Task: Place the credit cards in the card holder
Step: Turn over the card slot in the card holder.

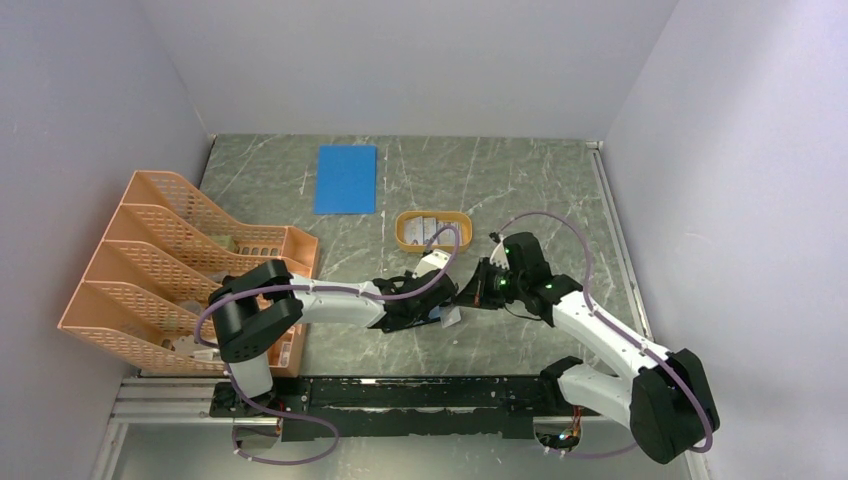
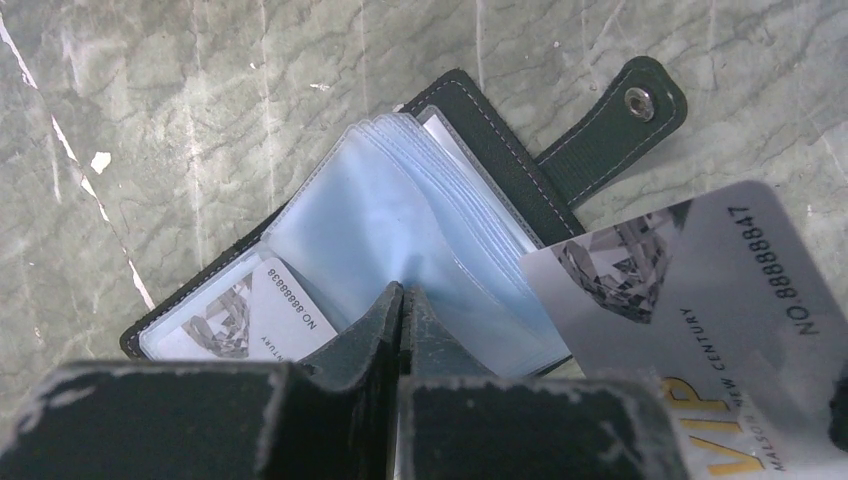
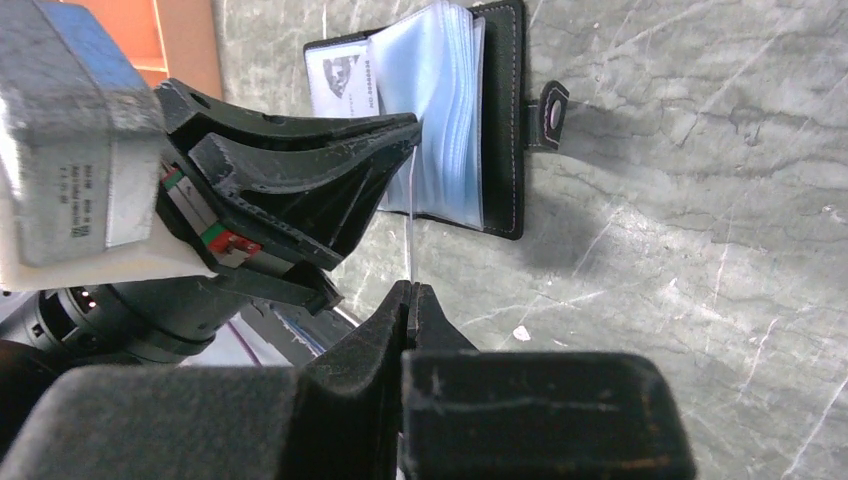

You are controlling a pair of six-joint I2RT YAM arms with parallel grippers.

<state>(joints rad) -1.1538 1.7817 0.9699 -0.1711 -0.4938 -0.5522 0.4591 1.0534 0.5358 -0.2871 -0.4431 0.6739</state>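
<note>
One card [image 2: 690, 300], pinched by right fingers [image 3: 365, 345], needs sliding into the card holder [image 2: 495, 135] that left fingers [image 2: 360, 335] clamp open

An orange mesh file rack [image 1: 170, 270] is standing at the tabletop's [image 1: 520, 180] left; a blue sheet [image 1: 346, 179] is lying flat, an orange tray [image 1: 400, 231] sitting nearby.

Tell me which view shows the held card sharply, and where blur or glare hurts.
Left wrist: credit card sharp, number readable; soft sheen on the card holder sleeves; left gripper blurred. Right wrist: card edge-on, a thin line; right gripper out of focus. Top external: evenly lit, card too small.
</note>
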